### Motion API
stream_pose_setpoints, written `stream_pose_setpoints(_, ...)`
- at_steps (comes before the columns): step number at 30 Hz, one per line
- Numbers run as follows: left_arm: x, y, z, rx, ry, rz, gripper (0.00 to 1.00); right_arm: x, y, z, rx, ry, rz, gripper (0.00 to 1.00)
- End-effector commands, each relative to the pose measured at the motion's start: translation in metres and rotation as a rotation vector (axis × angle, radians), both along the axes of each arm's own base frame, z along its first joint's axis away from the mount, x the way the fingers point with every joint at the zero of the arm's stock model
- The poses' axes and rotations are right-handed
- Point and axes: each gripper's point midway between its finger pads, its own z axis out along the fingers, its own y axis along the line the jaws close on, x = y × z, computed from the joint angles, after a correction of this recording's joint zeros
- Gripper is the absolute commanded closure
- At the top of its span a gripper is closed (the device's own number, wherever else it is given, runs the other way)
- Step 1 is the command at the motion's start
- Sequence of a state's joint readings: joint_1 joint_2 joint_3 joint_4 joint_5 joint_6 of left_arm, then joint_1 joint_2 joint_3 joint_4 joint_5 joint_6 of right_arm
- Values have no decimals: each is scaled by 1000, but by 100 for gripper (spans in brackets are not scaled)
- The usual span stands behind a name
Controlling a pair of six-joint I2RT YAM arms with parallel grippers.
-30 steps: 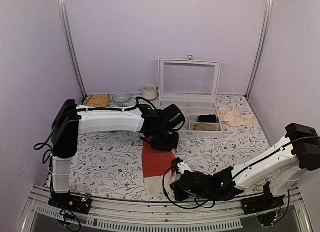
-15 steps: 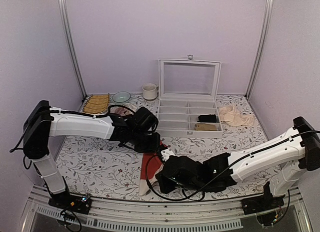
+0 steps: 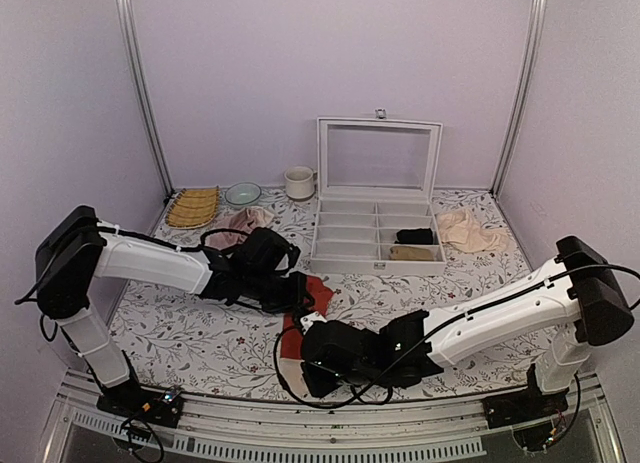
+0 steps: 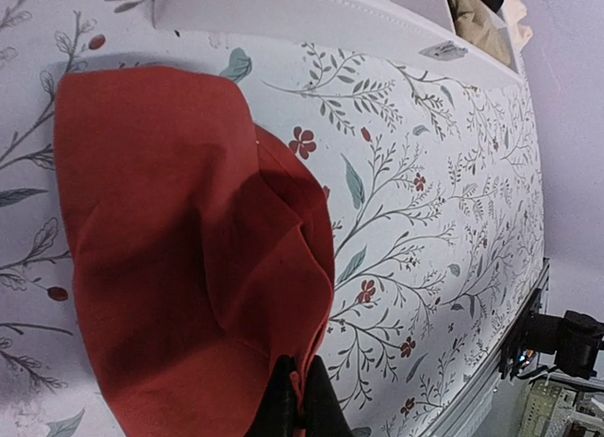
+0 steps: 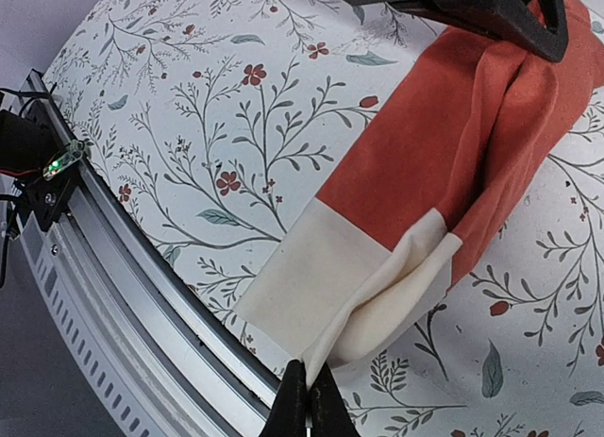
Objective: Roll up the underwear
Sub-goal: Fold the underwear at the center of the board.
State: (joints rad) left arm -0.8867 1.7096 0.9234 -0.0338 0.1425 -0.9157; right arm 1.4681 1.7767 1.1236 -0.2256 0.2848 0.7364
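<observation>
one pair of underwear (image 3: 318, 291) in play here, and it's lying on the floral table (image 3: 200, 333) near the front edge, roughly in the middle, stretched between the two arms. it's looking folded lengthwise into a narrow strip, with the red part running away toward the far side.

nearest thing first: the right gripper (image 5: 307, 397) is sitting low by the metal rail (image 5: 123, 295) with its fingers pressed together, pinching the near corner of the cream waistband (image 5: 321, 277). that corner is puckering up into a little fold where it's being held.

a bit farther back, the left gripper (image 4: 298, 404) is also clamping down, its fingers squeezing the edge of the red fabric partway along, which is bunching up in loose folds there.

going toward the back: one white box (image 3: 378, 198) is standing with its lid open, and two rolled items are sitting in its right column, one black roll (image 3: 415, 236) and one tan roll (image 3: 410, 252) just nearer than it. two loose cloths are lying either side of the box, one pink cloth (image 3: 240, 223) on the left and one beige cloth (image 3: 465, 228) on the right.

along the far wall: one woven mat (image 3: 193, 205), one bowl (image 3: 242, 193) and one mug (image 3: 298, 183) are lining up left to right.
</observation>
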Motion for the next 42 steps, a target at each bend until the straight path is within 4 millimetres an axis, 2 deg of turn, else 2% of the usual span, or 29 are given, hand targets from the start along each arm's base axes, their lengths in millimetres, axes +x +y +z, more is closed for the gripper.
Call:
stream_pose_setpoints(1,10,0,11,-96,-21,9,100,-7,10,-25,-59,23,37,100)
stream_pose_setpoints(17,12,12,-14,-57,3,15,100,-13,28,-51,-90,63,91,100)
stream_pose_setpoints(23,8,18,-19,-46,17,26,100,-16,30,-55,-91,76,114,100)
stream_pose_setpoints(29,6,21,-17,-52,20,35,100,-20,30,-53,-92,84,145,100)
stream_pose_setpoints(35,5,23,-18,-51,23,39,100,-25,27,-60,-120,97,178,100)
stream_pose_setpoints(37,4,23,-18,-53,24,41,100,-24,37,-50,-100,88,189,100)
stream_pose_setpoints(42,2,25,-23,-49,35,44,100,-27,43,-54,-105,97,217,100)
